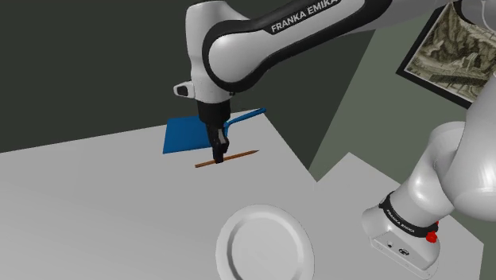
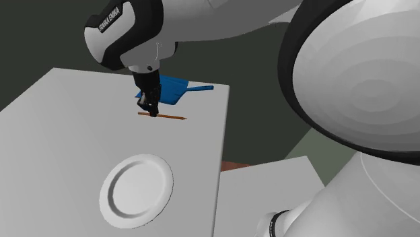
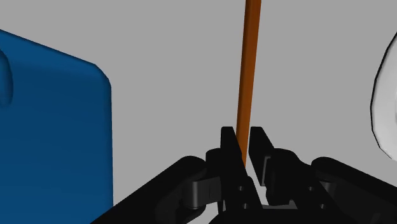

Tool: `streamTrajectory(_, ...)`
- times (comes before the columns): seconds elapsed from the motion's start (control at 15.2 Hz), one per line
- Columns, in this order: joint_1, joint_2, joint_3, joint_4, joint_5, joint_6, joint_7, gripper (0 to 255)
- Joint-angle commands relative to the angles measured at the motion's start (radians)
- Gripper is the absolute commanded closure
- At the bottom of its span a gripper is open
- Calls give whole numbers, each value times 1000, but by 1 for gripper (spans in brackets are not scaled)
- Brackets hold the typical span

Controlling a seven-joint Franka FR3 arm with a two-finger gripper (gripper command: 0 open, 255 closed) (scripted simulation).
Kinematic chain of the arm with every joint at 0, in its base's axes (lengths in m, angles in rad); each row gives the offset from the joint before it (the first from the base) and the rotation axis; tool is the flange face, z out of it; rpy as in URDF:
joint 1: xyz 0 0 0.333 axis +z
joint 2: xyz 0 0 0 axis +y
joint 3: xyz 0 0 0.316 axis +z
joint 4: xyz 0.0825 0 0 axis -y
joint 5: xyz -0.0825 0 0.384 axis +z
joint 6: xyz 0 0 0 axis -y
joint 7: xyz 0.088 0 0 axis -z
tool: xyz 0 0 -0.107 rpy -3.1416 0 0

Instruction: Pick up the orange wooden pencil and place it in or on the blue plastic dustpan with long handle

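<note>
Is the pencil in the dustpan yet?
Out. The pencil is beside the dustpan, over bare table, clasped by the gripper.

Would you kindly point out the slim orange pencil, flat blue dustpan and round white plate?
slim orange pencil [image 1: 242, 153], shoulder view, shaft
flat blue dustpan [image 1: 181, 135], shoulder view, pan
round white plate [image 2: 136, 186], second exterior view, centre

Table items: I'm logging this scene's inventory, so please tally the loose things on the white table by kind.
thin orange pencil: 1
blue long-handled dustpan: 1
round white plate: 1
Total: 3
</note>
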Motion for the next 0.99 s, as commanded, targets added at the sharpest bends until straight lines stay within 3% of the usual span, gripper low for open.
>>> streamTrajectory(0.0,-1,-9,0,16,0,-26,3,255)
streamTrajectory(0.92,-6,-66,-1,136,1,-199,26,255)
